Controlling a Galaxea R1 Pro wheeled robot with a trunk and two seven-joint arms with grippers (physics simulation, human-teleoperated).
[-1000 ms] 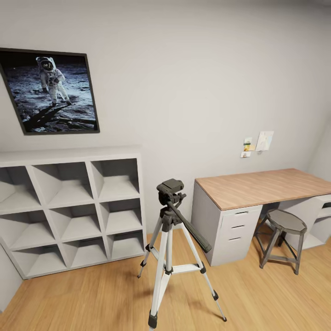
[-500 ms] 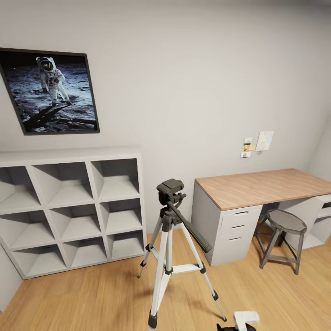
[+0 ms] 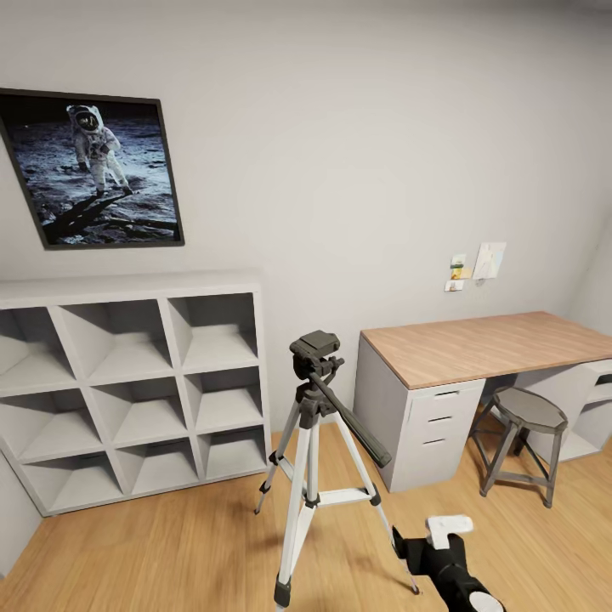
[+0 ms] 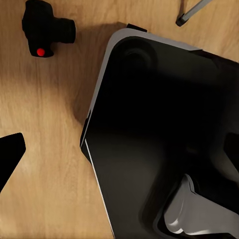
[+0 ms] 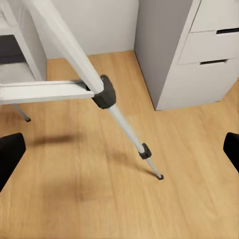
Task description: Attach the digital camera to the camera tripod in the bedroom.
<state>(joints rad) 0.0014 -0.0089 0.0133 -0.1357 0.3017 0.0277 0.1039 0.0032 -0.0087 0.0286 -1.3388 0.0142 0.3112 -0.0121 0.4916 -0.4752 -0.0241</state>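
camera tripod (image 3: 316,442) upright on plank floor (image 3: 187,544) beside desk (image 3: 476,344); digital camera (image 4: 46,31) on floor; right gripper (image 5: 119,154) spread wide; left gripper (image 4: 10,154) width cannot tell.

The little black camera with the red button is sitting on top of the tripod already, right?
No. The digital camera is lying on the wood floor, as the left wrist view shows. In the head view the camera tripod has a bare head with nothing mounted on it. It really is little, black and red-buttoned.

The black-and-white right arm with its gripper (image 3: 448,534) has risen into the head view's lower edge. One second ago it was absent, half a second ago barely showing. It now reaches up beside the silver three-legged camera tripod's (image 3: 313,442) front leg.
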